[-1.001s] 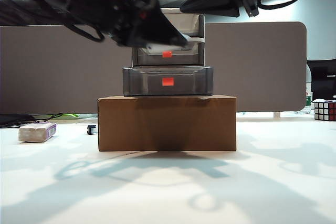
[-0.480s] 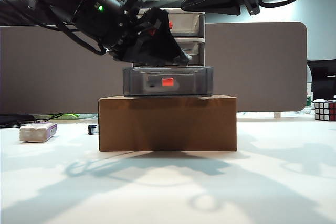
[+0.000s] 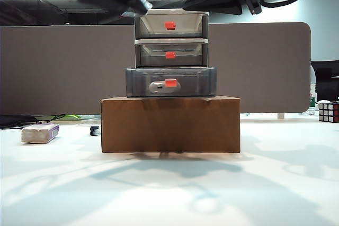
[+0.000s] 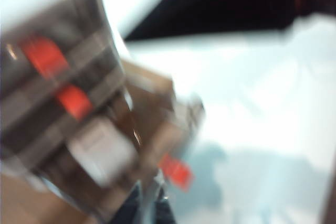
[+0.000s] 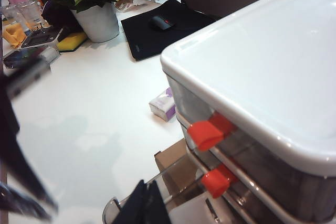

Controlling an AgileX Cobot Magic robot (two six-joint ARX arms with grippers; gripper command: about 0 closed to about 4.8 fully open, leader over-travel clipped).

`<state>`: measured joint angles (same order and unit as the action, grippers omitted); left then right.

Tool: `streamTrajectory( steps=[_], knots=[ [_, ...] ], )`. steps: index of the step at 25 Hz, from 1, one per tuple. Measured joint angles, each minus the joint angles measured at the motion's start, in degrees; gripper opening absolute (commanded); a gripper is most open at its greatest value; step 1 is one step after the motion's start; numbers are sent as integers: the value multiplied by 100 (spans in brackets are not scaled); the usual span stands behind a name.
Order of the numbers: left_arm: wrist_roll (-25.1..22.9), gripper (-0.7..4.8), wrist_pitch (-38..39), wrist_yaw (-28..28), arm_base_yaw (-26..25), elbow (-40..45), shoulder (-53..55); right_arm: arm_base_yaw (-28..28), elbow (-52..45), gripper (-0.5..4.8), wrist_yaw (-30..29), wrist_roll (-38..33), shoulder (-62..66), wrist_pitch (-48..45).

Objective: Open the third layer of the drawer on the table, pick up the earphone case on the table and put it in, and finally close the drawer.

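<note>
Far left on the table lies a beige block; the left gripper, blurred, hangs high by the top left corner of the drawer, and whether its jaws are apart or together cannot be told. At centre the drawer stands on a cardboard box, the third layer pulled out, with the earphone case showing pale inside beside its red handle. Upper right, the right gripper hovers above the drawer, fingertips together and holding nothing.

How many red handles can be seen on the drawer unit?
3, one above another down the unit's front: top drawer handle, middle drawer handle, and bottom drawer handle, on the pulled-out drawer. None looks hidden.
</note>
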<state>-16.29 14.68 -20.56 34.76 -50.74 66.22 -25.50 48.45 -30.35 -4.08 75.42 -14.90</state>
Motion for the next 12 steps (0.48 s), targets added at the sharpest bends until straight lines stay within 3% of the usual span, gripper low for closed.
streamTrajectory(
  steps=[5,12],
  knots=[
    [-83,-6,876,-17,2,92,289,2,0,-6,35,9,-4,-245],
    [-68,-6,92,-87,11,96,1209,2,0,-5,76,9,-4,-271]
  ],
)
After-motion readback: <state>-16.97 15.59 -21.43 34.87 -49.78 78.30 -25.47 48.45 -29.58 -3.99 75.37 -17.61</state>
